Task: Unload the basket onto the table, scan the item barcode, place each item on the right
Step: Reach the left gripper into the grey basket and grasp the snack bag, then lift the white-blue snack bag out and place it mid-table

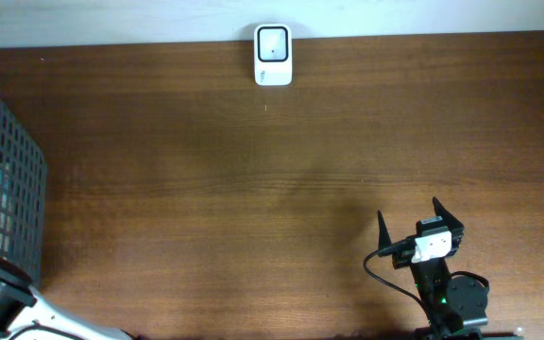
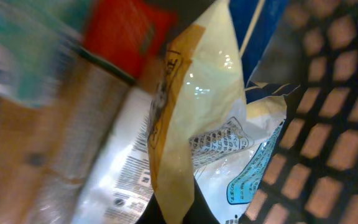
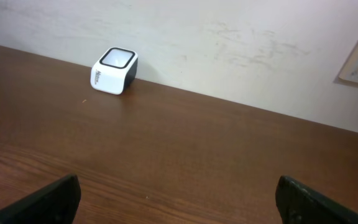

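In the left wrist view my left gripper (image 2: 182, 210) is down inside the basket, shut on the lower edge of a cream and yellow packet (image 2: 197, 106). Its dark jaws press on the packet from both sides. I cannot make out a barcode on the packet from here. The white barcode scanner (image 1: 273, 55) stands at the table's far edge, also seen as the scanner (image 3: 114, 70) against the wall. My right gripper (image 1: 421, 222) hovers over the near right of the table, open and holding nothing, its fingertips (image 3: 48, 200) wide apart.
A dark mesh basket (image 1: 8, 179) sits at the table's left edge; its wall (image 2: 328, 124) is close on the right of the held packet. Around it lie a red pack (image 2: 126, 31), a white printed pack (image 2: 123, 180) and a blue pack (image 2: 260, 31).
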Robot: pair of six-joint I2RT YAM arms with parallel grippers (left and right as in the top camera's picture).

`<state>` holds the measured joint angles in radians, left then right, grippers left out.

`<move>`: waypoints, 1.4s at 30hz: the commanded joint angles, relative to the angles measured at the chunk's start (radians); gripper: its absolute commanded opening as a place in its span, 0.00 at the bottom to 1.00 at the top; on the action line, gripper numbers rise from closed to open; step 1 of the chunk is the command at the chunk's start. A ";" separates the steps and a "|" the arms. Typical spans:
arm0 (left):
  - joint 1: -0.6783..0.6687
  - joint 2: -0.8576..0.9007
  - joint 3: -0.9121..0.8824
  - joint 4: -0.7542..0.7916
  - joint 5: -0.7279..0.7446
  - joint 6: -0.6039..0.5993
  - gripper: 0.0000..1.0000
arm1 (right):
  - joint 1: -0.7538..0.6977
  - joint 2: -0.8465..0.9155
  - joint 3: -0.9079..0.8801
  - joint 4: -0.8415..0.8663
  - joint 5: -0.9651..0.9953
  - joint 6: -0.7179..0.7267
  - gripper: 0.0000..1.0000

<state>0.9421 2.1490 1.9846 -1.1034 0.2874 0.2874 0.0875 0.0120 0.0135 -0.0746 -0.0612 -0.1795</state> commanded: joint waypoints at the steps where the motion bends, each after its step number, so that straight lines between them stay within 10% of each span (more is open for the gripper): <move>1: -0.001 -0.165 0.118 -0.005 0.006 -0.140 0.00 | -0.004 -0.006 -0.008 0.000 -0.009 0.004 0.99; 9: -0.091 -0.521 0.166 0.006 0.358 -0.277 0.00 | -0.004 -0.006 -0.008 0.000 -0.009 0.004 0.99; 18: -0.735 -0.539 -0.027 -0.147 0.315 -0.204 0.00 | -0.004 -0.006 -0.008 0.000 -0.009 0.004 0.99; 30: -1.192 -0.425 -0.983 1.010 0.305 -0.975 0.00 | -0.004 -0.006 -0.008 0.000 -0.009 0.004 0.99; 42: -1.546 -0.232 -0.990 1.272 -0.140 -1.294 0.05 | -0.004 -0.006 -0.008 0.000 -0.009 0.004 0.99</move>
<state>-0.5758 1.9057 0.9947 0.1593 0.2665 -0.9638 0.0875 0.0120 0.0139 -0.0742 -0.0612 -0.1795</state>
